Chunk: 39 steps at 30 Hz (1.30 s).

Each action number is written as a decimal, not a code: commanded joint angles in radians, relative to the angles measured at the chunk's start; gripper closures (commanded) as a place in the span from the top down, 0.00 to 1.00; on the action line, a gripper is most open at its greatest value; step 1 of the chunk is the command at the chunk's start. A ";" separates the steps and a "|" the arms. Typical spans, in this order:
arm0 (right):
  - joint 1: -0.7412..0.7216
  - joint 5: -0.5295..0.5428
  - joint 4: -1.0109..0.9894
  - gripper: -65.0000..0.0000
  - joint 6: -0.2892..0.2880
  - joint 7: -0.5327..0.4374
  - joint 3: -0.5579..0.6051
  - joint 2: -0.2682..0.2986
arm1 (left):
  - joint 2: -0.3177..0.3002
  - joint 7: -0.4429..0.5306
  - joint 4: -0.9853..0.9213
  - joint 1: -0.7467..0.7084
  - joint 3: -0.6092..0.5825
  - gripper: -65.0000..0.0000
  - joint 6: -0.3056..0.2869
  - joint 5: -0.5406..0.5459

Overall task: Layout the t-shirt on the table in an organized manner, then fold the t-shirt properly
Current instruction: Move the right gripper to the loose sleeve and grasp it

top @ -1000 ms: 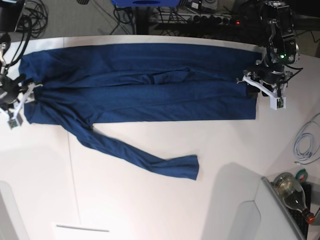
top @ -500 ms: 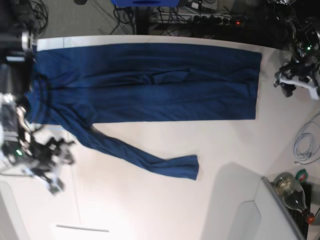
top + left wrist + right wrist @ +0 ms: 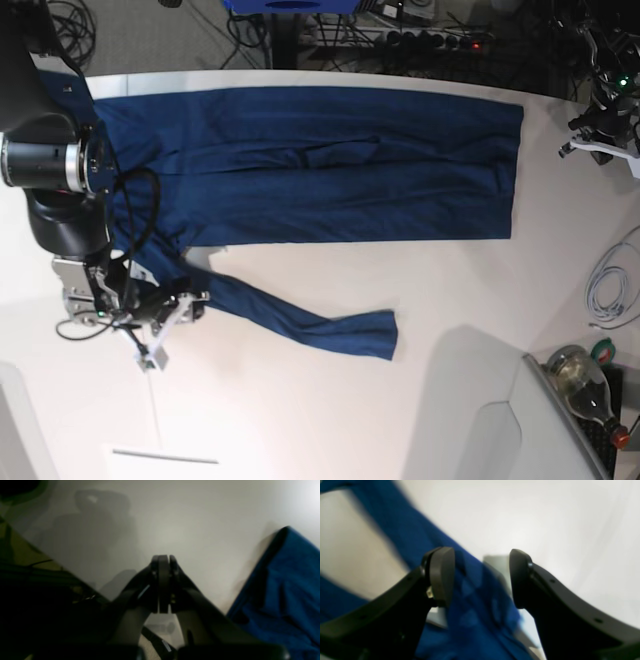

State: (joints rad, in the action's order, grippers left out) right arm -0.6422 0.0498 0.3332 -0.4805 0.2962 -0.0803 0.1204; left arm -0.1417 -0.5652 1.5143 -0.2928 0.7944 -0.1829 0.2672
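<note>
White bench (image 3: 300,400) carries the t-shirt (image 3: 320,165), whose loose sleeve runs lengthwise under the spread right end effector (image 3: 480,577); the pressed-together, empty left end effector (image 3: 163,560) sits beyond its hem.

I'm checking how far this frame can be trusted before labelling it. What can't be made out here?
- Base view: the right arm covers the t-shirt's collar end, so its lie there is hidden.
- Base view: the left gripper sits at the frame edge, too small to read its jaws.
- Right wrist view: motion blur smears the cloth; whether the right gripper touches it is unclear.
- Left wrist view: dark foreground hides the table edge.
</note>
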 commanded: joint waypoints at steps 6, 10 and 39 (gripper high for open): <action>-0.012 0.015 0.013 0.50 0.001 -0.021 0.000 0.011 | -0.017 0.023 -0.004 0.010 0.000 0.00 -0.004 0.008; 0.006 0.015 0.013 0.35 0.001 -0.018 0.000 0.011 | -0.017 0.023 -0.004 0.010 0.000 0.00 -0.004 0.008; 0.723 0.020 1.329 0.01 -0.007 0.459 0.000 -0.113 | -0.037 0.024 -0.074 0.060 -0.002 0.00 -0.004 0.008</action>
State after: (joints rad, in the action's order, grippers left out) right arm 0.0975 0.0658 1.6417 -0.4873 0.7727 -0.0776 0.0029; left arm -0.1612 -0.5632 1.4261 -0.2405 0.7898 -0.1856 0.2676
